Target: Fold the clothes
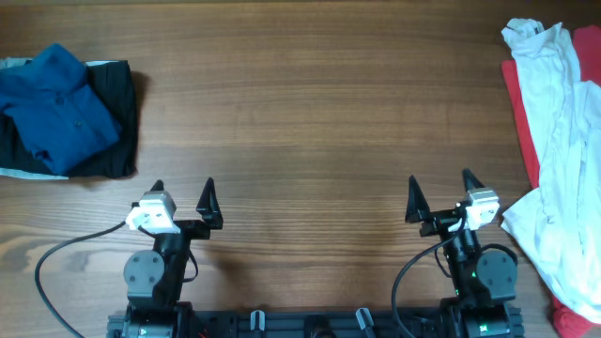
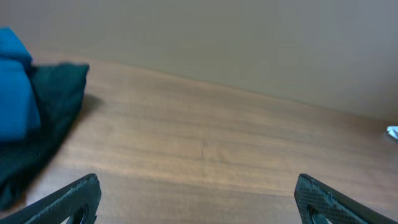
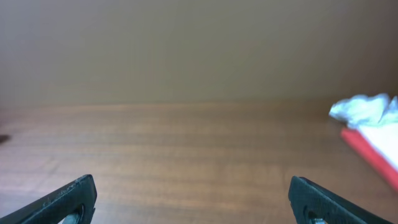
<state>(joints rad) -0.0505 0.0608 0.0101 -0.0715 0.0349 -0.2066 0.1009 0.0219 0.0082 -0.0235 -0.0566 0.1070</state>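
Note:
A crumpled white T-shirt [image 1: 559, 141] lies at the table's right edge on top of a red shirt [image 1: 519, 117]. Both show at the right of the right wrist view, the white cloth [image 3: 364, 109] above the red one [image 3: 373, 155]. My left gripper [image 1: 183, 188] is open and empty at the front left. In its wrist view its fingers [image 2: 198, 196] are spread wide over bare wood. My right gripper [image 1: 439, 185] is open and empty at the front right, just left of the white T-shirt. In its wrist view the fingers [image 3: 191, 196] are spread wide over bare wood.
A folded stack of a blue shirt [image 1: 56, 108] on a black garment [image 1: 117, 127] lies at the back left, also in the left wrist view [image 2: 18, 106]. The wooden table [image 1: 300, 122] stretches between the two piles.

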